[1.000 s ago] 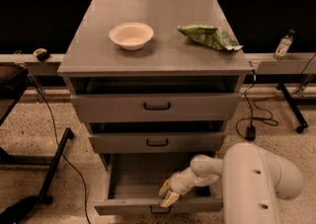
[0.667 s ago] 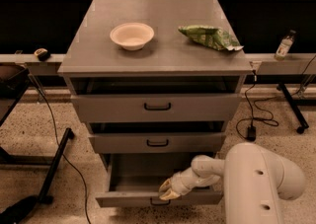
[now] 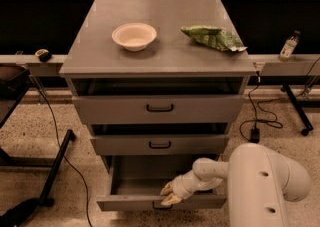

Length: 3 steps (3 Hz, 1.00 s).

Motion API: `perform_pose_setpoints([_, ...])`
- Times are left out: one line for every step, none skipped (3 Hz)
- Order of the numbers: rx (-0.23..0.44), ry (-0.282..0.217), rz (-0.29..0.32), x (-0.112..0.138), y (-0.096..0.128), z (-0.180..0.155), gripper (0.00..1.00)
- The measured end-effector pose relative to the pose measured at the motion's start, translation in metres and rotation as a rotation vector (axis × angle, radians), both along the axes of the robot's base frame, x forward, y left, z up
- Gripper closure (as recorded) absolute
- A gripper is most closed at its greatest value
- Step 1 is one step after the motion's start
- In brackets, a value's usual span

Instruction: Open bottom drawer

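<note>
The gripper [image 3: 169,194] sits at the top edge of the bottom drawer [image 3: 125,203], over the middle of its front panel. It is spread open. The drawer's black loop handle [image 3: 161,206] lies just below the gripper. The drawer stands pulled out, its bare grey inside directly behind the gripper. The arm [image 3: 215,171] runs to the gripper's right. Above the gripper are the middle drawer [image 3: 200,144] and top drawer [image 3: 200,108]. Higher still, on the cabinet top [image 3: 165,56], sit a bowl [image 3: 134,36] up-left and a green bag [image 3: 212,37] up-right.
</note>
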<state>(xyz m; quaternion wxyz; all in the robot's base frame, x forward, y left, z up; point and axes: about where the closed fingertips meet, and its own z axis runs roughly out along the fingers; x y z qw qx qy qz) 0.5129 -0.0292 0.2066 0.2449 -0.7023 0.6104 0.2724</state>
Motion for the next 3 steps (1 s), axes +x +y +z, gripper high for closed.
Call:
perform_pose_setpoints([-0.019,-0.017,0.024,-0.002,0.011,0.016,0.05])
perform_pose_setpoints([-0.046,-0.040,0.045,0.000,0.025,0.038,0.00])
perform_pose_setpoints([-0.031,-0.038,0.045,0.007,0.025,0.045,0.08])
